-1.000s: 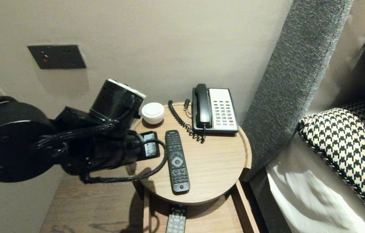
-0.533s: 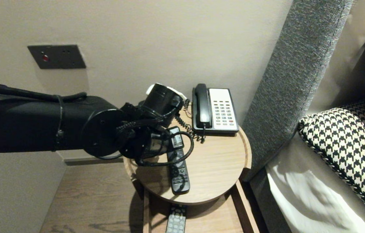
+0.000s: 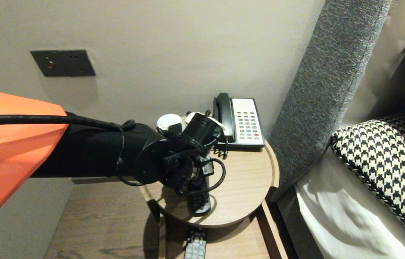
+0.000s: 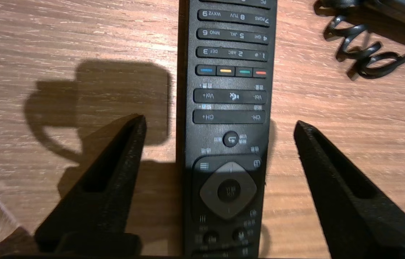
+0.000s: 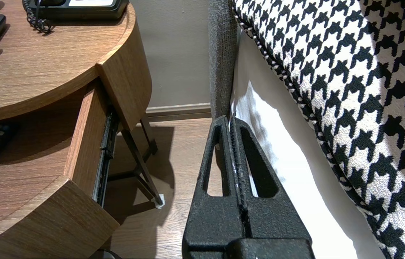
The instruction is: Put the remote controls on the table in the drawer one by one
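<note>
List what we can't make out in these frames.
- Remote: head view, upper half hidden by the left arm; left wrist view cuts off both ends.
- Left gripper: hidden behind its wrist in the head view.
- Second remote in the drawer: cut off by the bottom edge, head view.
- White round device: partly behind the arm; type unclear.

From above, the left arm (image 3: 116, 154) covers most of the black remote (image 3: 199, 205) on the round table (image 3: 245, 187); only its end toward six o'clock peeks out. The left gripper (image 4: 218, 124) is lost beneath its own wrist there. The white puck (image 3: 165, 121) at eleven o'clock and the phone (image 3: 247, 122) at one o'clock are each partly covered. A second remote (image 3: 195, 248) in the drawer (image 3: 268, 233) is cut off at the bottom edge. In the left wrist view, the black remote runs off both ends, its smallest labels too fine to read.
</note>
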